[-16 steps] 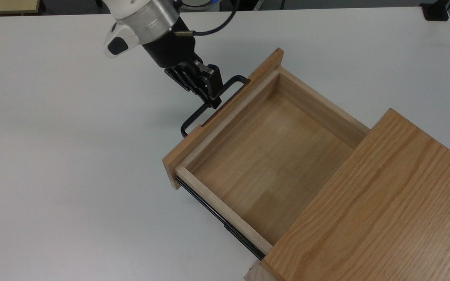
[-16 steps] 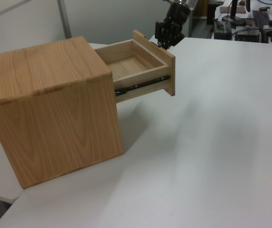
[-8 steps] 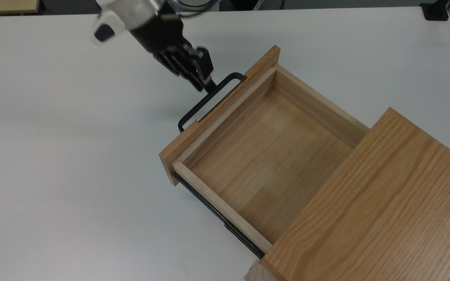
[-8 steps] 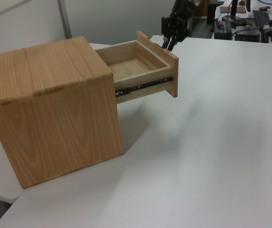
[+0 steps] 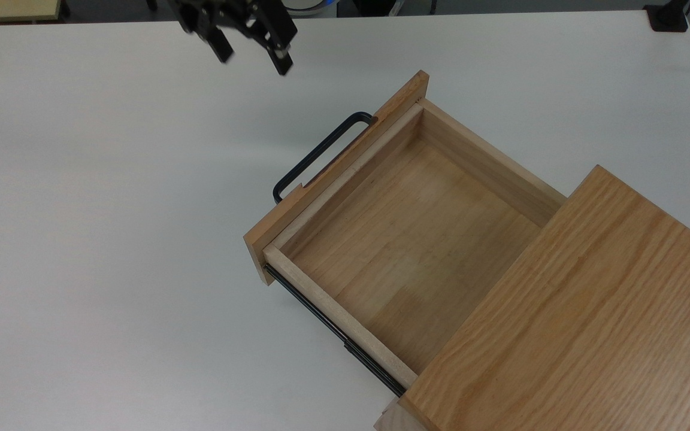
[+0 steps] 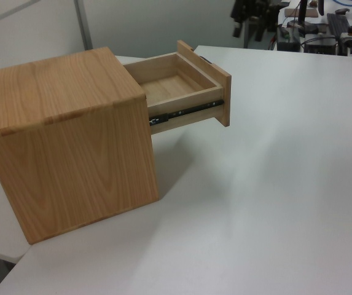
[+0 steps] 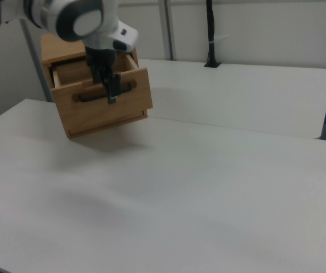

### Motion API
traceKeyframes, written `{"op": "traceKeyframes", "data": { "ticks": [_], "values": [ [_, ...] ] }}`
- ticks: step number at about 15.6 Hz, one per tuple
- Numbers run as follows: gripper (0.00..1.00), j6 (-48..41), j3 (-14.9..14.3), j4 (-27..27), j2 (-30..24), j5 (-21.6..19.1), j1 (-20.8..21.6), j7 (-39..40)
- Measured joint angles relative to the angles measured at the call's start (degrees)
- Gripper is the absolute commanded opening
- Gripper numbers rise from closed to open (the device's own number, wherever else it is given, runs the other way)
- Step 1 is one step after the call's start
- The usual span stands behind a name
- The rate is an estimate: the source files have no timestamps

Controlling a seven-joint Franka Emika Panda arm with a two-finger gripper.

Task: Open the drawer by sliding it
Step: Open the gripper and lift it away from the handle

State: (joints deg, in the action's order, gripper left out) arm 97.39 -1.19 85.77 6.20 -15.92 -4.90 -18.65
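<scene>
Withdrawn from the handle (image 5: 320, 154), one end effector (image 5: 252, 52) hangs open above one drawer (image 5: 393, 239).

light oak drawer (image 5: 405, 239), pulled well out of its housing, inside bare, flat front panel (image 5: 333, 179) carrying a long thin black u-shaped handle (image 5: 318, 154), black side rail (image 6: 185, 112) exposed along its flank.

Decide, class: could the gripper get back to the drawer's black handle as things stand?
Probably yes. The open gripper hangs apart from the handle, with bare table around and nothing lying between them.
</scene>
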Motion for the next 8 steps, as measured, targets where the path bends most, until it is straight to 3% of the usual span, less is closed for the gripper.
{"op": "traceKeyframes", "data": {
  "ticks": [2,4,8],
  "values": [
    [1.00,-4.5,0.0,-0.1,-1.0,9.2,2.8,2.6],
    [1.00,-7.7,0.0,-0.1,-1.4,14.8,5.2,5.8],
    [1.00,-9.5,-0.6,-0.1,-1.6,16.9,5.6,13.6]
  ]
}}
